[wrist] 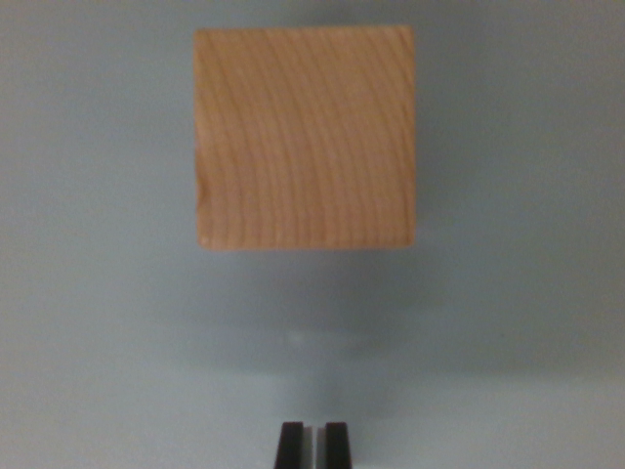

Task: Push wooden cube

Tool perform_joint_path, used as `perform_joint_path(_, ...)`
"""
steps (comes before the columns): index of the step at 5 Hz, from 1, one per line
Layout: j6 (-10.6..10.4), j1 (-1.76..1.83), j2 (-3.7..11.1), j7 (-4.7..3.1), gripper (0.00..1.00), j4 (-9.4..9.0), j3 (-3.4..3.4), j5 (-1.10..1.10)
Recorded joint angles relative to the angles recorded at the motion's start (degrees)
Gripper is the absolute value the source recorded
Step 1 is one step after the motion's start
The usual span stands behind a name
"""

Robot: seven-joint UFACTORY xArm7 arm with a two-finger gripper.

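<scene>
The cube [306, 138] sits on the pale bench [88, 293], well apart from the hand [312, 445], whose dark fingertips [290, 445] are nearly pressed together, holding nothing.

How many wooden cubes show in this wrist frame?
1. The cube sits upper centre on the grey surface, apart from the gripper at the bottom edge. Anything outside the frame is unseen.

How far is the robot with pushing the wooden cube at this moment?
Done: the gripper is lined up with the wooden cube, its fingertips close together with only a thin slit between them. In hand: the approach; a strip of bare grey surface lies between the fingertips and the cube's near edge, so there is no contact. Left: closing that gap and the push itself.
</scene>
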Motion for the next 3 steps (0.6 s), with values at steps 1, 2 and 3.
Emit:
perform_joint_path(1, 0.45, 0.01, 0.73, 0.00, 1.00, 1.18, -0.01, -0.01)
perform_joint_path(2, 0.45, 0.01, 0.73, 0.00, 1.00, 1.18, -0.01, -0.01)
perform_joint_path(3, 1.04, 0.03, 1.69, 0.00, 1.00, 2.73, -0.01, -0.01)
